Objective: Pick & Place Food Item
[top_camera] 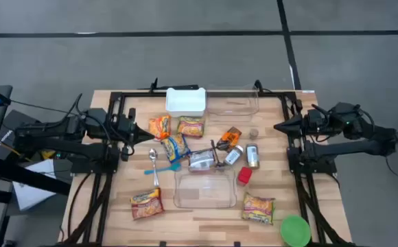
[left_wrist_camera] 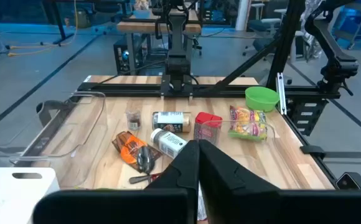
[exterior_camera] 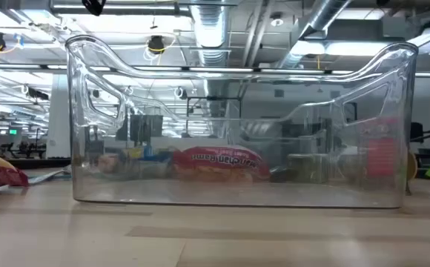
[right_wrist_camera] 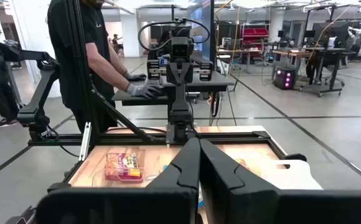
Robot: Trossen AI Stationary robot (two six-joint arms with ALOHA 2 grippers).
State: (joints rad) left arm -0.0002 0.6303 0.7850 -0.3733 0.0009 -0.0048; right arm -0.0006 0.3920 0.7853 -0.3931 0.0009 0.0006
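Food items lie scattered mid-table: yellow-red noodle packets [top_camera: 191, 126] [top_camera: 146, 203] [top_camera: 258, 208], a blue-yellow packet [top_camera: 176, 147], an orange packet [top_camera: 232, 136], a silver packet [top_camera: 202, 160], two cans [top_camera: 252, 156] and a red cup [top_camera: 244, 175]. A clear bin [top_camera: 206, 189] stands near the front edge and fills the low view [exterior_camera: 237, 119]. My left gripper [top_camera: 147, 130] waits at the table's left side, shut and empty [left_wrist_camera: 199, 155]. My right gripper [top_camera: 278, 127] waits at the right side, shut and empty [right_wrist_camera: 199, 152].
A white open container [top_camera: 185, 101] and a second clear bin [top_camera: 232, 104] stand at the far edge. A green bowl [top_camera: 295, 230] sits at the near right corner, a spoon [top_camera: 153, 165] left of centre. A person [right_wrist_camera: 87, 50] stands beyond the table's left side.
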